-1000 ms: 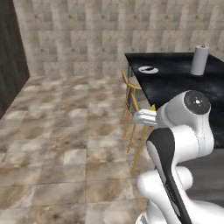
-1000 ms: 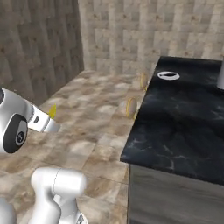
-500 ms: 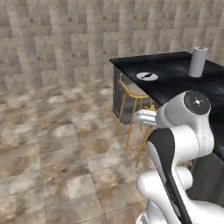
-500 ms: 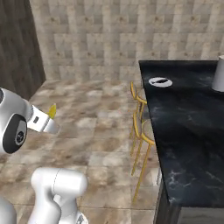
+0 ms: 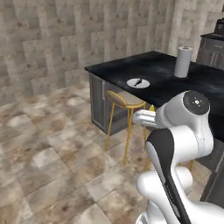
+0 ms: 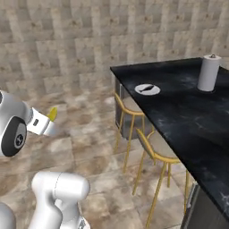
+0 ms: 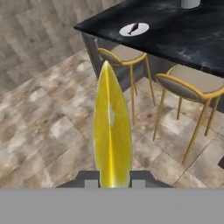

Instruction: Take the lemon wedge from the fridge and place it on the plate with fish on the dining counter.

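Base swung round; gripper [image 7: 113,180] still clamped on lemon wedge [image 7: 112,127].

Black veined desk [image 6: 188,112] at right, running back from the near corner. On it: plate [image 6: 147,89] near the left edge, a dark bit on it; paper roll [image 6: 209,73] upright, well apart to the right. Two stools [image 6: 156,147] tucked along the desk's side. At left, gripper [image 6: 50,117] shut on lemon [image 6: 53,113], over tiled floor [image 6: 89,147].
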